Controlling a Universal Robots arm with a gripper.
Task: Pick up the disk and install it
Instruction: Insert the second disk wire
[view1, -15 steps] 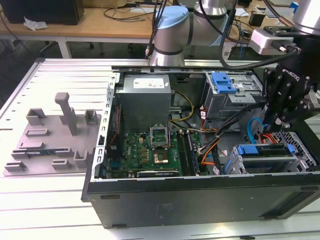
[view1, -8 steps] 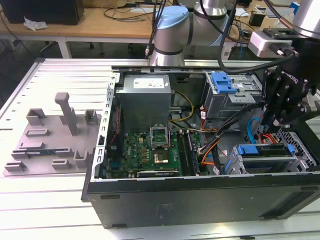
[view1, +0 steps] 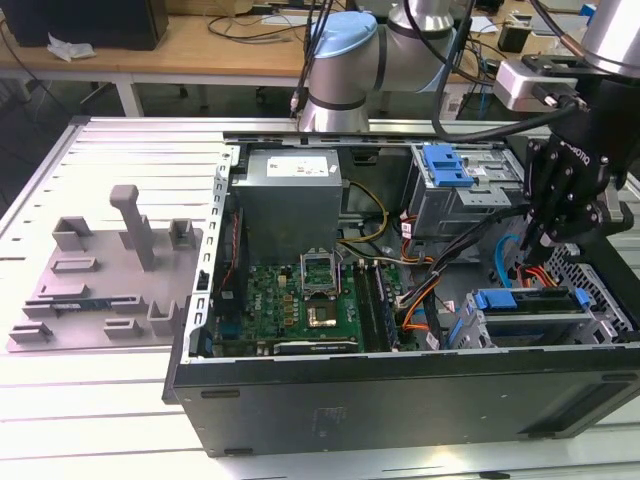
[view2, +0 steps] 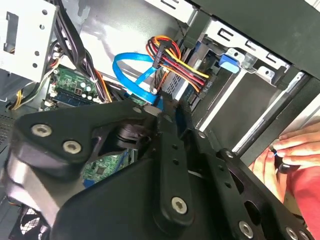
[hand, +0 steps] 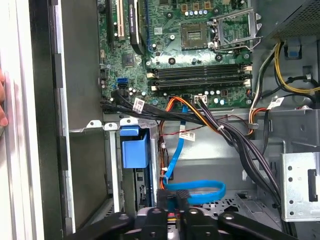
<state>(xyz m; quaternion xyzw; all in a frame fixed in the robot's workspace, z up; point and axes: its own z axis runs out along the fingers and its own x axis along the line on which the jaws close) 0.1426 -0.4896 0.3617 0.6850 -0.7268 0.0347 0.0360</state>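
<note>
Probably a robotics lab: open computer case (view1: 400, 390) on slatted workbench (view1: 110, 400).

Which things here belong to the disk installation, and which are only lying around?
Job in hand:
- flat silver-metal disk with blue plastic rails, sitting in a drive cage
- black robot gripper, close by it

Lying about:
- large grey metal power-supply box
- green motherboard
- grey plastic fixture tray beside the case
- person's hand at the case edge

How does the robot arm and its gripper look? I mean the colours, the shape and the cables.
In the exterior view the arm is silver-grey with a light blue joint cap. Black cables hang along it. The gripper is matt black, built of flat linked bars with round silver screws, seen in the second wrist view.
</note>
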